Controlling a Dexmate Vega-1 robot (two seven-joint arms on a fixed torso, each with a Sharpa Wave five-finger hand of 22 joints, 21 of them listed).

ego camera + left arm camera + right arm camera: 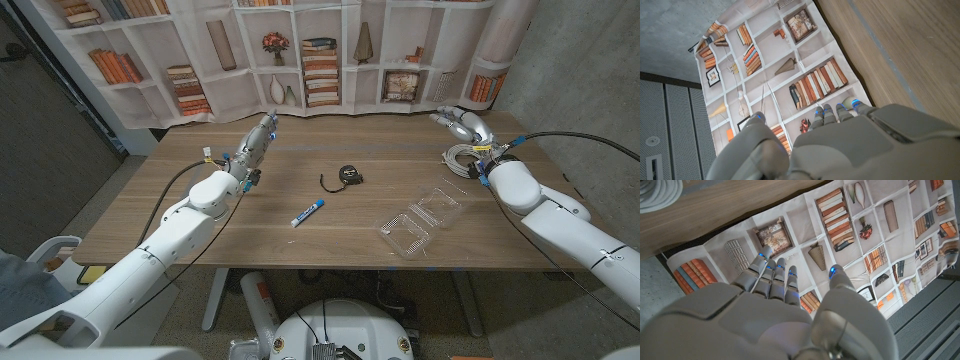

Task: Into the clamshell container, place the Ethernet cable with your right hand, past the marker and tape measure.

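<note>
While right hand [458, 124] hovers empty, fingers spread, coiled Ethernet cable [462, 158] just beside it.

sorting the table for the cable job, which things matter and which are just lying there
For the job:
Ethernet cable, coiled
clamshell container, open
right hand, holding nothing

Just lying there:
marker
tape measure
left hand, idle

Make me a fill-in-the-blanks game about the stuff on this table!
1. The coiled cable lies close to the robot's ____ hand.
2. The see-through container is lying ____, with nothing in it.
3. The marker lies between the container and the robot's ____ hand.
4. The tape measure is mostly ____ in colour.

Missing words: right; open; left; black
</note>
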